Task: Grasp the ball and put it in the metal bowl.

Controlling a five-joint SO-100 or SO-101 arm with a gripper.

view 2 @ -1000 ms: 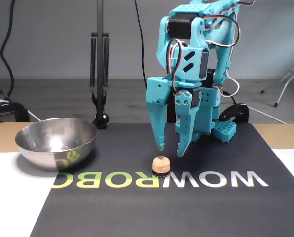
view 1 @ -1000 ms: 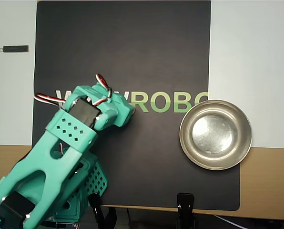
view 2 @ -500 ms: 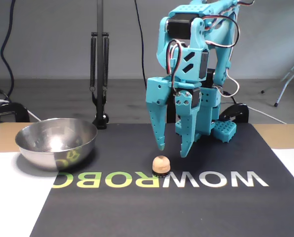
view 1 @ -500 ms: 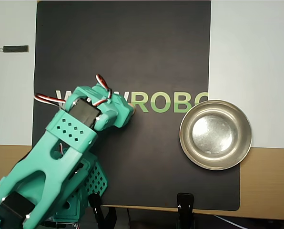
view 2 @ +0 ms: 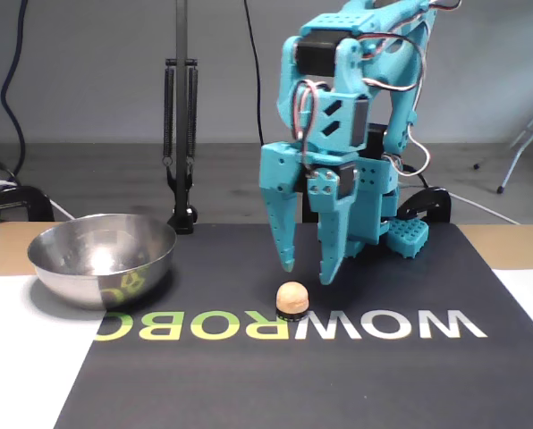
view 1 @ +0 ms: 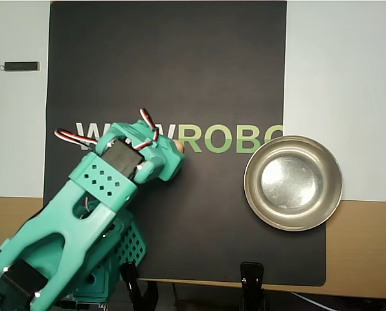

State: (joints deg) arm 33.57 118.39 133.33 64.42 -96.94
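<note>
My gripper [view 2: 307, 273] is teal. Below my jaws sits the peach-tan ball [view 2: 291, 296], on a black mat [view 2: 338, 375] printed with white and green lettering [view 2: 289, 325]. The metal bowl [view 2: 101, 257] is silvery.

A black mat [view 2: 275, 375] printed with large letters is laid over the middle of the surface [view 1: 348, 78], with white sheets at both side edges. A plain grey wall [view 2: 88, 71] is seen behind, where a black stand [view 2: 181, 134] is clamped at the far edge.

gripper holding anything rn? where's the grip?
Nothing held. The teal two-finger gripper hangs open above the small peach-tan ball, which sits on the black mat.
</note>
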